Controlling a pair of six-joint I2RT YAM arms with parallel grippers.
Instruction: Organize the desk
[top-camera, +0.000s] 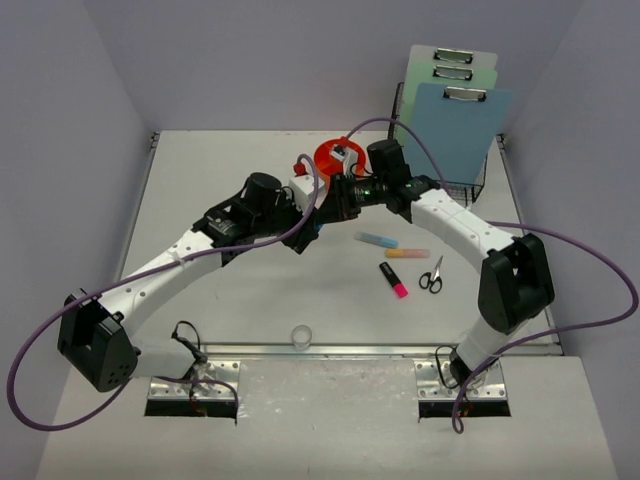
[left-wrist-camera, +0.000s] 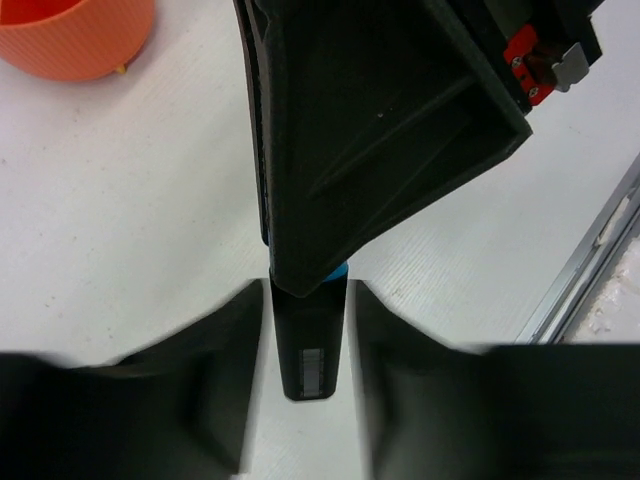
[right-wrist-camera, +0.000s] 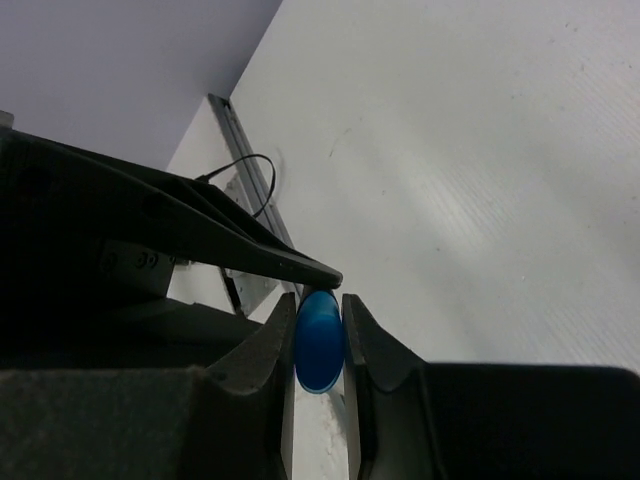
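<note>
My left gripper (left-wrist-camera: 308, 300) opens around the marker (left-wrist-camera: 308, 360) barrel to release it while my right gripper (right-wrist-camera: 320, 322) pinches the blue cap (right-wrist-camera: 320, 352).

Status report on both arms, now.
Left gripper opening around blue marker. Right gripper pinching its blue end. Meeting over mid desk. Orange cup close behind; scissors to the right.

I see holder (top-camera: 332, 155) rear centre on surface (top-camera: 200, 180); rack (top-camera: 470, 185) rear right (clipboards (top-camera: 455, 120) in it). Three markers (top-camera: 407, 252) before rack, scissors (top-camera: 432, 277) right of them. Cup (top-camera: 301, 337) front centre. Pen (left-wrist-camera: 310, 345) between left end effector (left-wrist-camera: 308, 330) and right end effector (right-wrist-camera: 320, 345).
</note>
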